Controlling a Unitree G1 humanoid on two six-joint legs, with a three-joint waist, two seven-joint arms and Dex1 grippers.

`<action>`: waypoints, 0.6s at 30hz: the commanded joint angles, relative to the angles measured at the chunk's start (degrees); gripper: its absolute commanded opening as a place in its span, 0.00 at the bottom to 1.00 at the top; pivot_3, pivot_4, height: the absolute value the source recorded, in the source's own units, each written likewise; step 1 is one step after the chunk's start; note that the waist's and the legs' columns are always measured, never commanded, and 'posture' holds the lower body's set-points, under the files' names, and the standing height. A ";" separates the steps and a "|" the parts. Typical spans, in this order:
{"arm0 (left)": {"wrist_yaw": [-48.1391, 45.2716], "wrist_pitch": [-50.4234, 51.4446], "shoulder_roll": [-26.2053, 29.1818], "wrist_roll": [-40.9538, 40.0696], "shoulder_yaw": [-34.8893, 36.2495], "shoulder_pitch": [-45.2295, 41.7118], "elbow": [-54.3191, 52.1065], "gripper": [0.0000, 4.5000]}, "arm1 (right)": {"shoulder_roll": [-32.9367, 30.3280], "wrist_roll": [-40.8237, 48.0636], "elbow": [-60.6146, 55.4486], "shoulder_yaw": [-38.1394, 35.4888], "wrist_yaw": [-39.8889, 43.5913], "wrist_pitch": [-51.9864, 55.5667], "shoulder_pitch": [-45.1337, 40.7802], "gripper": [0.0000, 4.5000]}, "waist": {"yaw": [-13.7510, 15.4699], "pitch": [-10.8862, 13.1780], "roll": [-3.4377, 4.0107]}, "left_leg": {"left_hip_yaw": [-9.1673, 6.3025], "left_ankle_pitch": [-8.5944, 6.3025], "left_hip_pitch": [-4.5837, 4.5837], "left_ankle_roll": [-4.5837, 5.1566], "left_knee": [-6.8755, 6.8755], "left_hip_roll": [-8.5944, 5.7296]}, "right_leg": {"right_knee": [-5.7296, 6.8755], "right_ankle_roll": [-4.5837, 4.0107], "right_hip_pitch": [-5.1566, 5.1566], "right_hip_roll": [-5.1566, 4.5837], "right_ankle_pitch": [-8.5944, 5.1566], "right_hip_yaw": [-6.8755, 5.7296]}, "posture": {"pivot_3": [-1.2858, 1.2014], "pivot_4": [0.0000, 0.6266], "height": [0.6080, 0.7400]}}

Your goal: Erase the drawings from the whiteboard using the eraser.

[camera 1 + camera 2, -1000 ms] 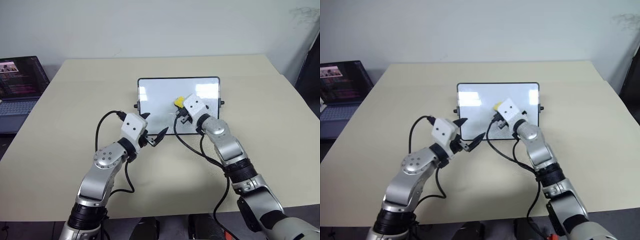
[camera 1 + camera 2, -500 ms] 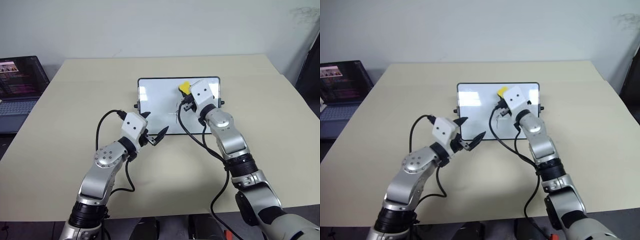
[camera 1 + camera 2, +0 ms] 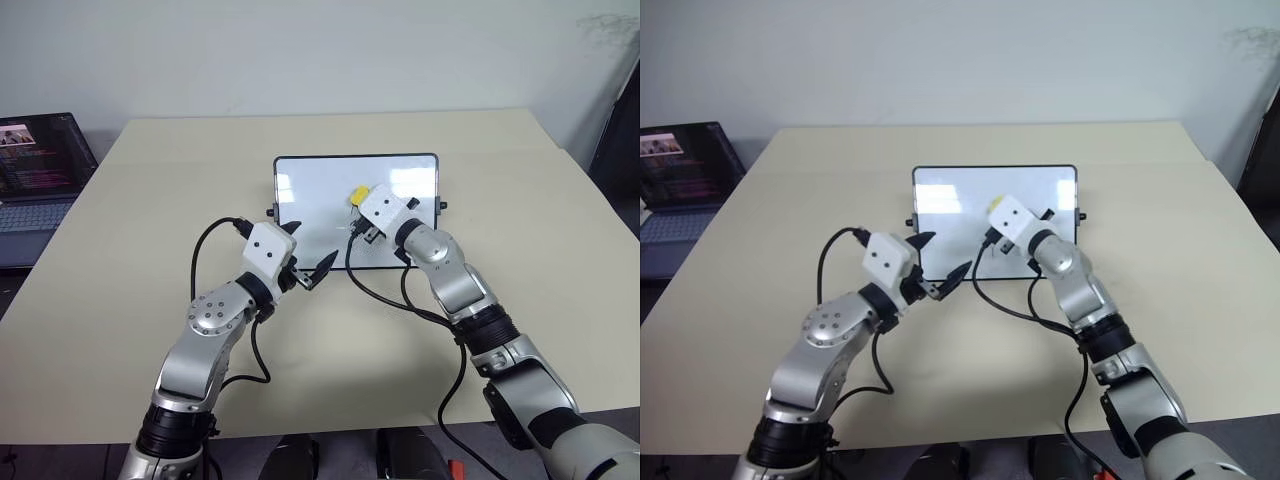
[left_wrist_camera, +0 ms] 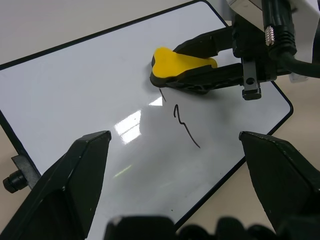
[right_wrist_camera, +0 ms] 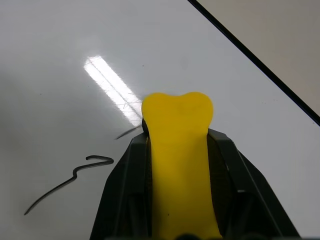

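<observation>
the eraser [image 5: 177, 165], a yellow block, is clamped between the fingers of the right gripper [image 4: 207, 75] and rests on the whiteboard [image 3: 310, 200] near its middle, over a short stroke. judged step: wiping in progress. one hooked squiggle of the drawings [image 4: 184, 125] lies just beside the eraser, so the next pass should cross it. the left gripper [image 3: 310, 268], spread wide, straddles the whiteboard's near edge; bare table [image 3: 540, 210] surrounds the whiteboard.

Yellow eraser [image 5: 177, 165] between black jaws, on whiteboard [image 5: 60, 60] beside drawings [image 5: 70, 180]
</observation>
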 commanded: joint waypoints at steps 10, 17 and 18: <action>1.10 -0.37 -0.24 -0.23 0.76 0.58 -3.31 1.00 | -1.36 -1.88 -2.57 2.61 3.43 -1.10 2.05 0.25 | 0.07 0.00 0.00 | 0.00 0.00 0.00 0.00 0.00 0.00 | 0.00 0.00 0.00 0.00 0.00 0.00 | 0.52 0.24 1.00; 0.99 -0.94 -0.34 -0.27 1.03 0.57 -2.45 1.00 | -1.84 -2.43 -3.30 2.56 4.21 -1.35 2.94 0.25 | 0.10 0.00 0.00 | -0.01 0.00 0.00 0.00 0.01 0.00 | 0.00 0.00 0.01 0.00 0.00 -0.01 | 0.52 0.24 1.00; 0.97 -1.01 -0.36 -0.28 1.04 0.57 -2.35 1.00 | -1.82 -2.46 -3.07 2.45 4.22 -1.41 2.81 0.25 | 0.10 0.00 0.00 | -0.01 0.00 0.00 0.00 0.01 0.00 | 0.00 0.00 0.01 0.00 0.00 -0.01 | 0.52 0.24 1.00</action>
